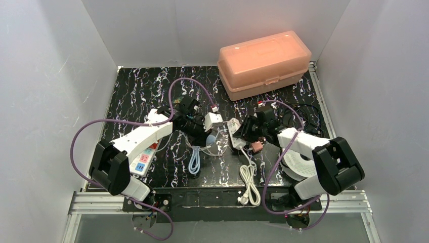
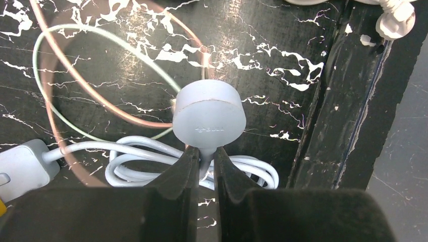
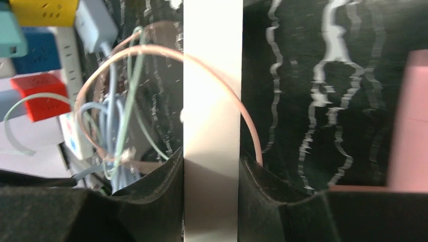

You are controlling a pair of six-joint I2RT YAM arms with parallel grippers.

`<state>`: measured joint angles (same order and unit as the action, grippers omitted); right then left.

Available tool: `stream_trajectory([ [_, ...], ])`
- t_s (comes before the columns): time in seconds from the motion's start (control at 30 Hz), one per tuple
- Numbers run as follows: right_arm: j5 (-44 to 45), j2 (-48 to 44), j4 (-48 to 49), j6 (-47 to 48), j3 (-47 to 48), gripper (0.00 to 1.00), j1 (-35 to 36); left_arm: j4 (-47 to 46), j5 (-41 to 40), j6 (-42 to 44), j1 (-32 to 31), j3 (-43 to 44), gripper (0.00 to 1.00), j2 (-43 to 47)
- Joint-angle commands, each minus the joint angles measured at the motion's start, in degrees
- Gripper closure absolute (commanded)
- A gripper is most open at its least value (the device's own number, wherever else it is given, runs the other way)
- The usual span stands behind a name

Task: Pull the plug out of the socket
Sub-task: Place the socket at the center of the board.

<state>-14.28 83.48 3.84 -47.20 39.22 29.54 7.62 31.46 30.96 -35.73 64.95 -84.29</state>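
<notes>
Counter (image 1: 152, 86): black marbled, white walls around
Left pincer (image 2: 206, 160): pinching plug (image 2: 209, 113) at cord neck
Plug: round, grey, over counter, left of socket strip (image 3: 212, 101), apart
Right pincer (image 3: 212, 162): clamped across socket strip

worktop (image 2: 282, 30): black marble-look sheet, white veins, faint sheen | round plug (image 2: 209, 113) right ahead of left gripper (image 2: 206, 166): pale grey plastic, matt, smooth | gripper fingers (image 2: 176, 176): black plastic, matt | socket strip (image 3: 212, 101) inside right gripper (image 3: 212, 166): white plastic, smooth, glossy | cable (image 2: 86, 147) beside left gripper: pale rubbery sheath, smooth
</notes>
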Motion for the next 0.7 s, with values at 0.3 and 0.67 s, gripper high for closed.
stream_trajectory([
  [0.3, 9.14, -3.92, -11.84, 7.43, 3.95, 0.99, -8.59, 5.6, 0.67, 2.23, -0.69, -1.33, 0.22, 3.59],
  [0.67, 7.82, -2.0, -16.24, 10.56, 8.95, 0.74, -11.04, 17.04, -1.6, -0.03, -0.1, 4.89, 0.02, 10.53],
])
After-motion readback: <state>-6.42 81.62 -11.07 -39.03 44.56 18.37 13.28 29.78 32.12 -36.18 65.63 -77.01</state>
